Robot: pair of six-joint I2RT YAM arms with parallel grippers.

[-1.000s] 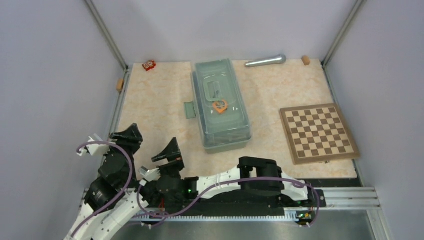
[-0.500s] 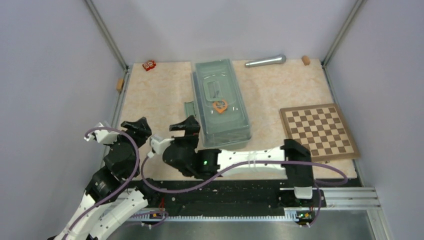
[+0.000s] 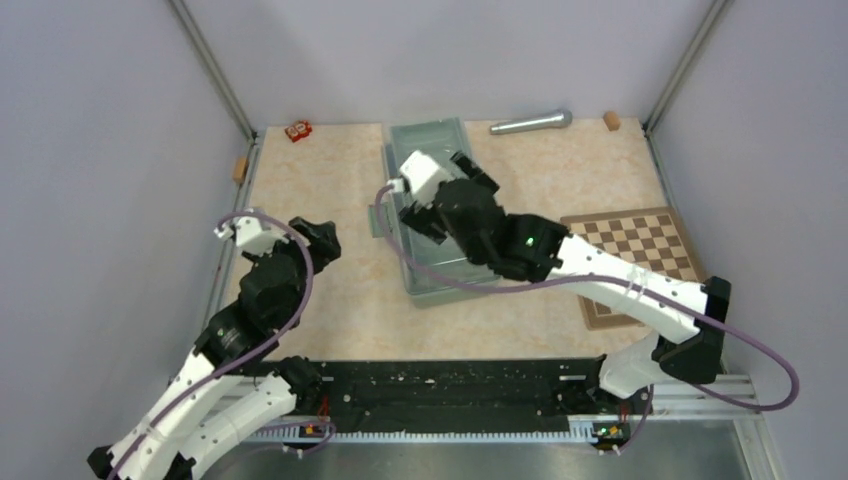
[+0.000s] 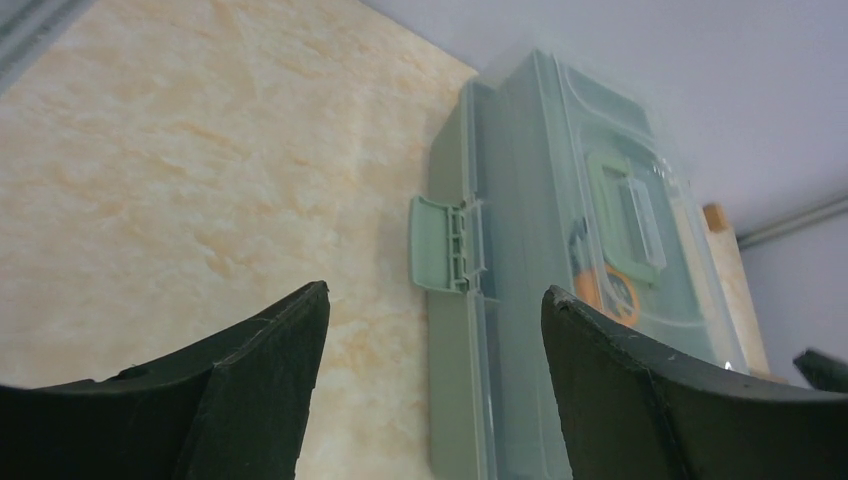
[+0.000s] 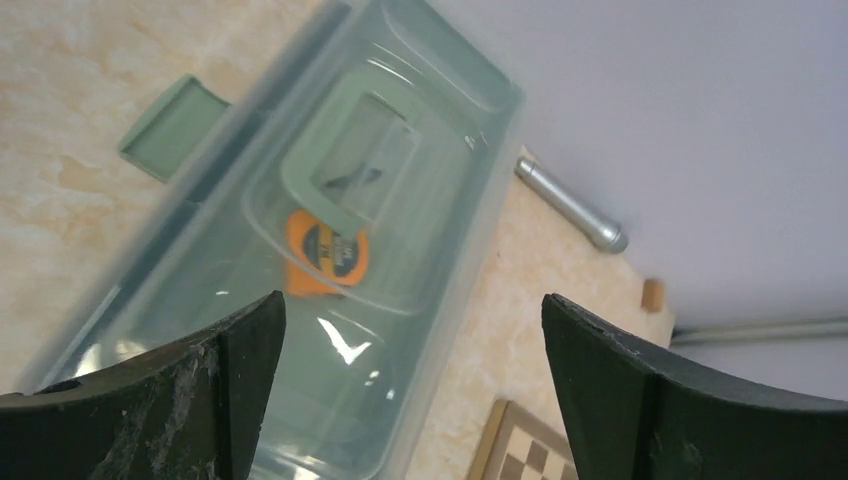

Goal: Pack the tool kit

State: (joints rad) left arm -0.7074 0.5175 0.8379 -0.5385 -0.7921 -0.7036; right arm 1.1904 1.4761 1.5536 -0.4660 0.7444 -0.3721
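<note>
Left of the toolbox point(image 3: 448, 285), toward its near end: left gripper point(image 4: 435, 292), jaws spread wide and holding nothing, aimed low across the bare table point(image 4: 150, 180) at the box's left wall. Midway along that wall: sage-green latch flap point(image 4: 438, 245), swung outward, apparently unfastened. Directly over the toolbox's middle: right gripper point(image 5: 410, 300), likewise wide open and empty, looking down on the translucent lid point(image 5: 440, 130). Under that lid, near the box's centre: small orange tape measure point(image 5: 325, 250), just beside the moulded handle point(image 5: 345, 165). No pliers or screwdrivers seen outside the box; dark shapes beneath the handle, too blurred to name. Right of the toolbox, well apart: chessboard point(image 3: 650, 240). Beyond the toolbox's far right corner: grey metal cylinder point(image 3: 530, 122).

Judged as the closing step: lid seemingly down, latch left to snap. To do it well:
- Lower the right gripper onto the flat of the lid beside the handle and press straight down, pinning the box.
- Bring the left gripper in low from the box's left, catch the flap's free edge with one finger, and fold it against the lid's rim until seated.
- Keep the sideways push gentle, or risk sliding the whole box toward the chessboard.
- Check for a flush rim all round before latching.
</note>
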